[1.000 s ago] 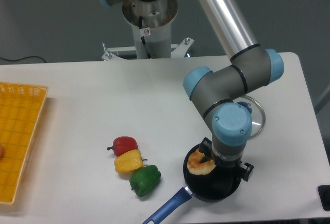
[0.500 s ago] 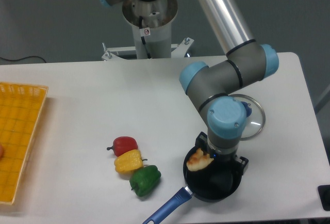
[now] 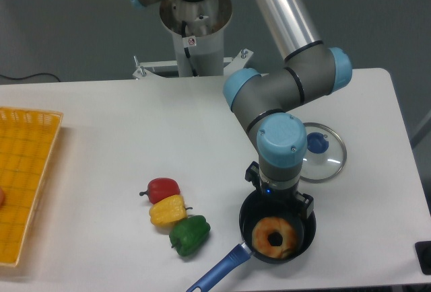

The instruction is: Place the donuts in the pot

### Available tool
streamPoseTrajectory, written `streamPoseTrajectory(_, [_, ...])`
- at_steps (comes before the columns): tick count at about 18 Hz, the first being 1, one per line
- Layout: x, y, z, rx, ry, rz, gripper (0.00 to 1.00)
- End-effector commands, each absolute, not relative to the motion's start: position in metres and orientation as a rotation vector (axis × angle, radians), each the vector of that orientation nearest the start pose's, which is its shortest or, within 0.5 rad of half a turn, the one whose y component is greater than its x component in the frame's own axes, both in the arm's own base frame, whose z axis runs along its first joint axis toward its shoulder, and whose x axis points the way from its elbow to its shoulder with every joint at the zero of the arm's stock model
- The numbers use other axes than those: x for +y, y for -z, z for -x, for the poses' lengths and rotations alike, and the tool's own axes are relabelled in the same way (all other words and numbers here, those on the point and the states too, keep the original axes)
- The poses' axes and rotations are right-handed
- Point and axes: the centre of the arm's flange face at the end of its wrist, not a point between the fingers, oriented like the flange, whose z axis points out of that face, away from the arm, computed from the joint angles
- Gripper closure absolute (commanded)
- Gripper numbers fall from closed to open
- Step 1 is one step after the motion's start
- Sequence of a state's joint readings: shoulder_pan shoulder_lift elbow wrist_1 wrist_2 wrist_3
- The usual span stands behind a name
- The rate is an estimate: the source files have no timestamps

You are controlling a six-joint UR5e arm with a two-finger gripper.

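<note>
One donut in pot, white table, fingers wide open

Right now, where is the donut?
The donut lies flat inside the pot near the table's front edge, just below the claw and right of the green pepper.

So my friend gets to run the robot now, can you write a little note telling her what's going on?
Gripper: above the pot's far rim, fingers wide open.
Donut: lying flat inside the black pot, free of the gripper.
Done: the donut is in the pot.
Left: only lifting the arm clear. Glass lid lies on the table beside the pot.
</note>
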State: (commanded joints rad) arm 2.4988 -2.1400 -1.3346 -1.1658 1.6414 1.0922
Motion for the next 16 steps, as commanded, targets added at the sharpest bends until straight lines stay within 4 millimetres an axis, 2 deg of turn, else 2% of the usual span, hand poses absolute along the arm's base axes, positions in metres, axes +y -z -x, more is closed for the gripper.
streamPoseTrajectory(4, [0.506, -0.331, 0.481, 0.236, -0.187, 3.139, 0.00])
streamPoseTrajectory(6, [0.493, -0.338, 0.470, 0.280, -0.171, 3.145, 0.00])
streamPoseTrajectory(8, [0.477, -0.338, 0.459, 0.374, -0.158, 3.154, 0.00])
streamPoseTrajectory(12, [0.438, -0.344, 0.455, 0.387, -0.142, 3.166, 0.00])
streamPoseTrajectory(16, [0.429, -0.342, 0.450, 0.383, -0.068, 3.193, 0.00])
